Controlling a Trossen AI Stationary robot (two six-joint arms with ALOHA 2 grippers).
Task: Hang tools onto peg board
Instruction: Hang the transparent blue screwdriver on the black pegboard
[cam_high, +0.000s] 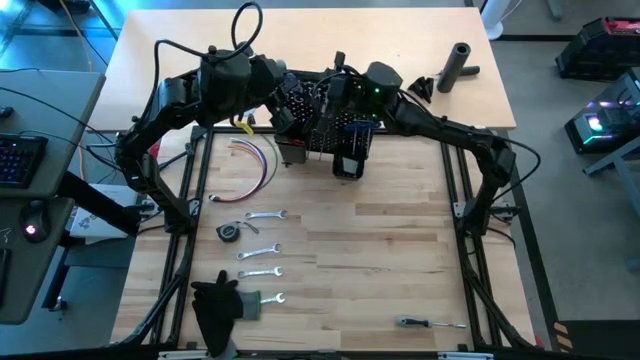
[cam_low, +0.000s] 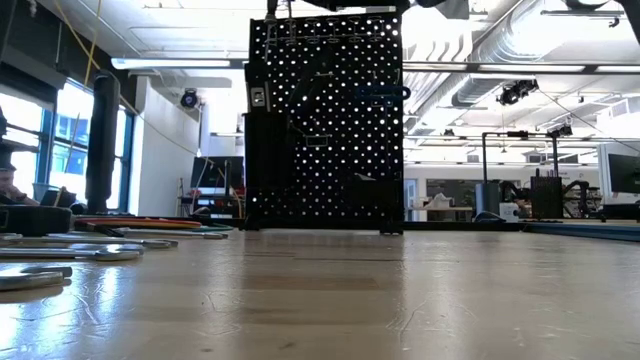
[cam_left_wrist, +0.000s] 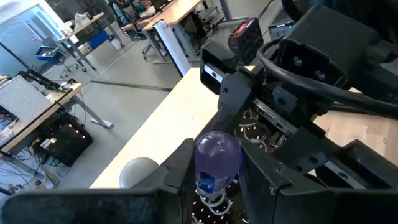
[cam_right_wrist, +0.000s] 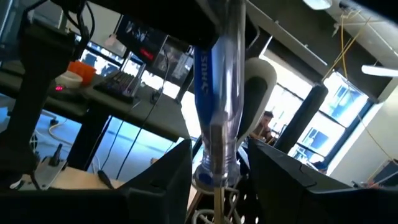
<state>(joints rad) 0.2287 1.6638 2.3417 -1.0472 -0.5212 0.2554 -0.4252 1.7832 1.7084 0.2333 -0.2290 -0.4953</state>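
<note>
Pegboard (cam_high: 335, 130) stood upright in the upper middle of the overhead frame, near the far edge of the butcher-block work surface (cam_high: 400, 250), and both arms had crowded in over its top. The left gripper (cam_left_wrist: 214, 180) was closed around a blue-handled screwdriver (cam_left_wrist: 217, 158), the clear blue handle standing up between its dark fingers with silver rings just below. The right gripper (cam_right_wrist: 214, 171) bracketed the same handle from the other side, fingers close on either flank; whether they actually pressed on it, I could not tell. From table height the black perforated panel (cam_low: 325, 120) filled the centre of the frame, its base square on the wood and its top edge meeting the arms at the upper border. Room to move was plentiful: the whole right half of the surface lay bare but for one screwdriver (cam_high: 428, 323) near the lower right edge. Down the left side ran a column of silver wrenches (cam_high: 262, 250), a small round tape measure (cam_high: 229, 232), a loop of coloured wires (cam_high: 258, 165) and a black glove-like cloth (cam_high: 215, 305) at the lower left edge. A black cylinder (cam_high: 458, 66) sat well apart at the upper right.
</note>
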